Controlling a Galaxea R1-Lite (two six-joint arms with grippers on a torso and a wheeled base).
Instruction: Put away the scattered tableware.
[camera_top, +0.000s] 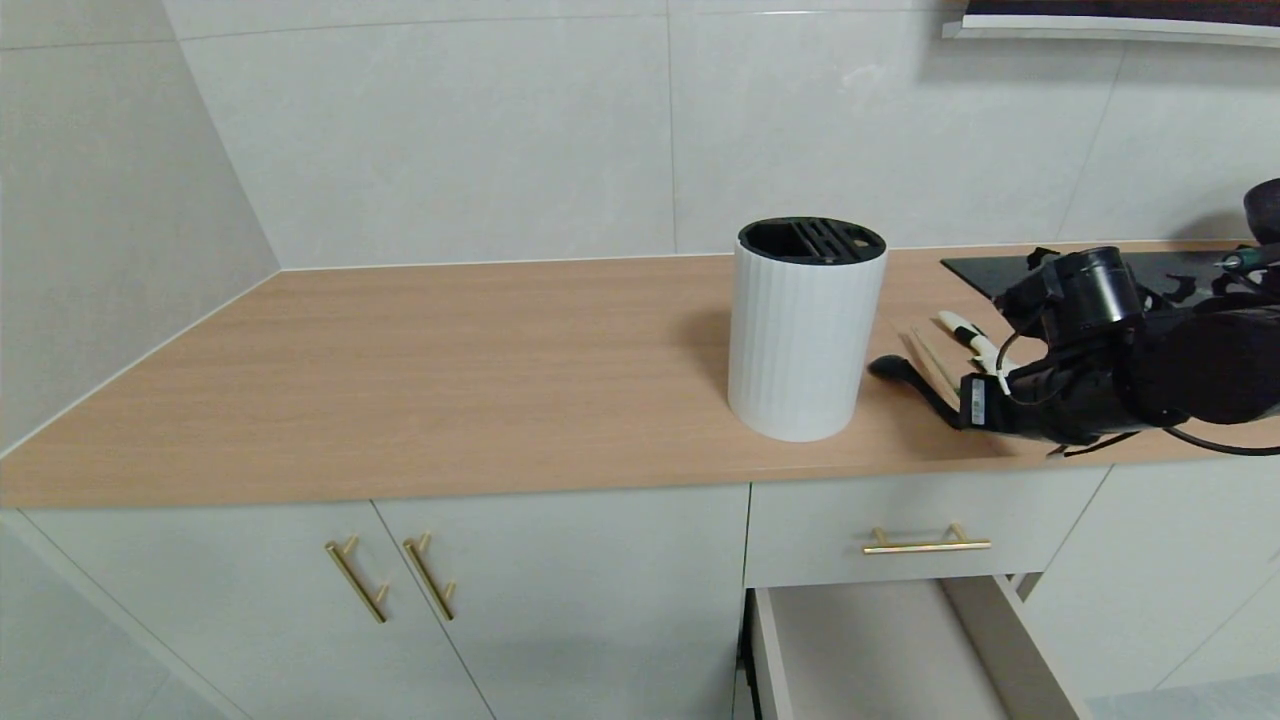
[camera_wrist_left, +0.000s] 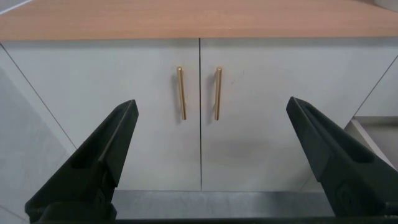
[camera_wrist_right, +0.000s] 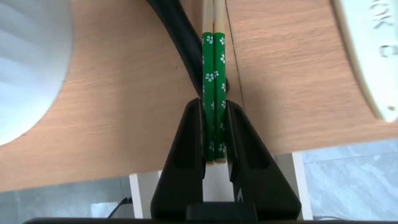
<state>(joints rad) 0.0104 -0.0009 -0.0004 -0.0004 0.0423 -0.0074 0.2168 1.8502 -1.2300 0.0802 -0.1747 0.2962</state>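
The right pincer (camera_wrist_right: 214, 111) is clenched on the chopsticks (camera_wrist_right: 214, 56) near the counter's (camera_top: 450, 380) front edge. They point toward the back edge, with the white holder (camera_top: 808, 340) near them. The left pincer (camera_wrist_left: 211, 104) is released and farther off.

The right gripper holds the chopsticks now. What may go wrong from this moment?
1. The right gripper pinches the chopsticks only at their green ends, so the long free part may tilt, or one stick may slip.
2. The black utensil lies right beside the chopsticks; a lift may drag it toward the counter edge, above the open drawer.
3. The slots in the white holder look narrow; the pair may miss them.
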